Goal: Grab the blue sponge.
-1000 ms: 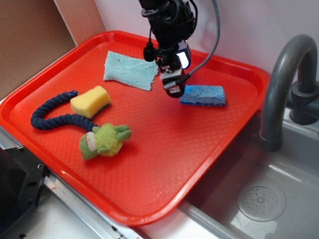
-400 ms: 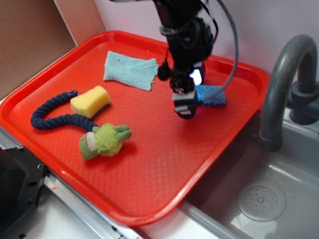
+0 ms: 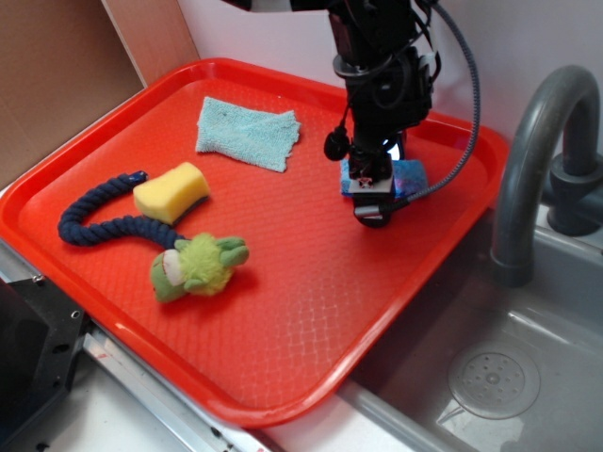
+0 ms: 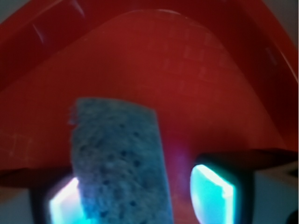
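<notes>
The blue sponge (image 3: 413, 176) lies on the red tray (image 3: 283, 311) near its right rim, mostly hidden behind my gripper (image 3: 371, 201) in the exterior view. In the wrist view the porous light-blue sponge (image 4: 119, 158) stands lengthwise between the glowing pads of my gripper (image 4: 139, 200). The left pad is right against the sponge's side. A strip of red tray shows between the sponge and the right pad (image 4: 212, 196). The jaws are apart, straddling the sponge, so the gripper is open.
On the tray also lie a teal cloth (image 3: 247, 132) at the back, a yellow sponge (image 3: 171, 191), a dark blue rope (image 3: 89, 226) and a green plush toy (image 3: 200, 265) on the left. A grey faucet (image 3: 528, 151) and sink (image 3: 490, 377) stand to the right.
My gripper has travelled right and down, from beside the teal cloth's edge to over the blue sponge, and now straddles it. The sponge has stayed in place.
</notes>
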Controlling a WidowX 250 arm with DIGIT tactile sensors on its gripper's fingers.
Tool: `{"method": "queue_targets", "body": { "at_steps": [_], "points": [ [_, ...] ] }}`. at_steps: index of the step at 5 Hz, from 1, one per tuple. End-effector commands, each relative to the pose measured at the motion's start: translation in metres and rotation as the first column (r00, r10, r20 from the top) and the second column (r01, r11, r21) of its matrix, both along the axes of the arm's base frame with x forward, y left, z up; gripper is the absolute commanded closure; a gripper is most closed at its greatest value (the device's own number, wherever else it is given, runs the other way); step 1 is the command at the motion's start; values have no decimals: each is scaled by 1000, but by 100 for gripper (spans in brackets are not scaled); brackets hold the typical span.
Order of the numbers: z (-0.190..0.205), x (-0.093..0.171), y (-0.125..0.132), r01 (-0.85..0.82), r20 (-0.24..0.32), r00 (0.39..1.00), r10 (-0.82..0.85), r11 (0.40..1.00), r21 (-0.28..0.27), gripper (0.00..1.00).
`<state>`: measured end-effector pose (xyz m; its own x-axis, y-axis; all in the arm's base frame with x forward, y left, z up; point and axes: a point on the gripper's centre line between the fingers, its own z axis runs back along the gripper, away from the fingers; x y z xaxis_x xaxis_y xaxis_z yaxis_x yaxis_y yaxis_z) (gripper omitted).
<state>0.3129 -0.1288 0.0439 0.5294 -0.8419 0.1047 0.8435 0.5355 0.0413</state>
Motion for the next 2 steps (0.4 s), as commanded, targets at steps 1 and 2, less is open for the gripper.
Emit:
{"method": "queue_targets", "body": {
  "at_steps": [1,2],
  "points": [
    [16,-12,-8,-24,40,999,24,1000,-17,100],
    [58,-18,26,-255,35,966,255,967,1,100]
  ]
}}
